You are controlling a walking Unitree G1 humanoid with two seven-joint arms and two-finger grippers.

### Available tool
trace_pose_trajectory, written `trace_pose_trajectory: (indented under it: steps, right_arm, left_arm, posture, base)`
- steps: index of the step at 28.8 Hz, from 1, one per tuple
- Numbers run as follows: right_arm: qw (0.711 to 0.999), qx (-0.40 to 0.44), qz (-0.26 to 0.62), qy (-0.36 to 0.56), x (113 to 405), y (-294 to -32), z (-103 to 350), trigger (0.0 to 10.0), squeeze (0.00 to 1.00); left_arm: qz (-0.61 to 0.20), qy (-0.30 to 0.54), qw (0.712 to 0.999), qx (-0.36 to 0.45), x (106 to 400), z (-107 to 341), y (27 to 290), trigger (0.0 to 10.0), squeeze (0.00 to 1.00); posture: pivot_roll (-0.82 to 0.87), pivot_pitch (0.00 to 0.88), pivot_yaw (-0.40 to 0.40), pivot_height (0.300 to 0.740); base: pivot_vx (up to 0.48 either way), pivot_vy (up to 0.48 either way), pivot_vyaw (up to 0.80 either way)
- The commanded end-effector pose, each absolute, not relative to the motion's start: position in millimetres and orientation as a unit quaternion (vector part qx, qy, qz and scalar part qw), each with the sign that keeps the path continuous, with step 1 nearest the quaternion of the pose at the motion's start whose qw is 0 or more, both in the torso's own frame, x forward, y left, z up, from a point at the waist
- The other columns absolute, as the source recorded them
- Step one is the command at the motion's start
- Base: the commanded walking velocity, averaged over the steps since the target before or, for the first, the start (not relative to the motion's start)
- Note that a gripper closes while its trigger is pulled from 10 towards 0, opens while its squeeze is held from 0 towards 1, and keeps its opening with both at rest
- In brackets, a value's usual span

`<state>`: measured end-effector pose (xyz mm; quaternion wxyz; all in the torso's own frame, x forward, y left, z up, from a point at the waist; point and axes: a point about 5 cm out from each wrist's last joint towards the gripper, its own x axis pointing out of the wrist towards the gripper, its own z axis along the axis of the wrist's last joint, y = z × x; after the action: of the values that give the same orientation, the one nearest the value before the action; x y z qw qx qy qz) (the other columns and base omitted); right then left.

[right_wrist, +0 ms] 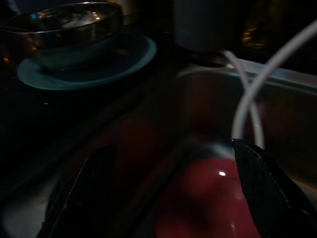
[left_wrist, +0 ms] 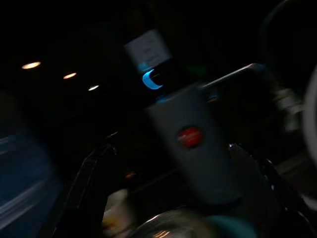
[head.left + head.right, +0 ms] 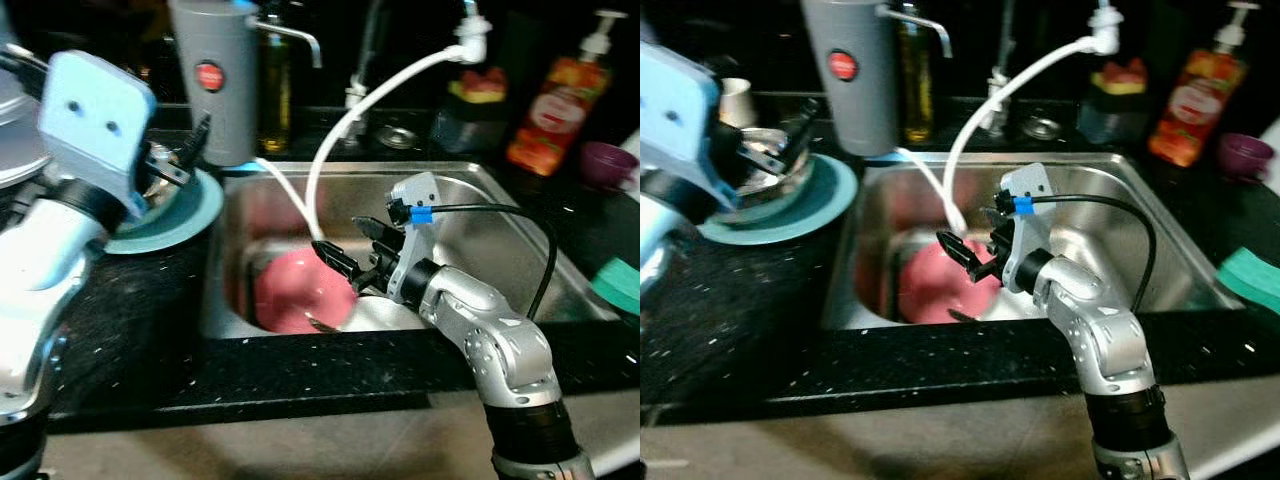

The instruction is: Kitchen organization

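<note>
One pink bowl (image 3: 300, 290) lying in sink (image 3: 480, 185), tilted, wet. I judge it light, rigid, slippery; best hold is rim. Right pincer (image 3: 352, 252) spread wide just above it. Left pincer (image 3: 175, 160) over teal plate (image 3: 190, 215) on table, fingers apart, empty.

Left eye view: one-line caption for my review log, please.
Right pincer open over a pink bowl in the steel sink; left pincer beside the teal plate.

Head eyes: look down on the sink (image 3: 480, 190) from near.
Wrist views: close and dark; the right shares the sink.
</note>
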<state>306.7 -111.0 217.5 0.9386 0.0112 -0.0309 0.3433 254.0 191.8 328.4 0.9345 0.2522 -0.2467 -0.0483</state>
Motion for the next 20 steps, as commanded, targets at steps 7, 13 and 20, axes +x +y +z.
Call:
trace_pose_trajectory:
  steps: [7, 13, 20]
  right_arm:
    - [0.935, 0.008, 0.352, -0.039, 309.3, -109.4, 218.1, 10.0, 0.0]
    - [0.934, 0.005, 0.356, -0.041, 309.8, -108.1, 218.0, 10.0, 0.0]
    - [0.934, 0.002, 0.353, -0.046, 310.3, -108.2, 218.7, 10.0, 0.0]
  left_arm:
    - [-0.027, -0.221, 0.928, 0.299, 250.4, 308.9, 197.9, 10.0, 0.0]
    - [-0.027, -0.2, 0.928, 0.312, 254.1, 293.8, 201.2, 10.0, 0.0]
    - [-0.032, -0.185, 0.922, 0.337, 257.4, 283.9, 202.9, 10.0, 0.0]
  posture:
    - [0.14, 0.0, -0.069, 0.74]
    - [0.13, 0.0, -0.069, 0.74]
    - [0.13, 0.0, -0.071, 0.74]
  base:
    - [0.0, 0.0, 0.79]
    - [0.0, 0.0, 0.79]
    - [0.0, 0.0, 0.79]
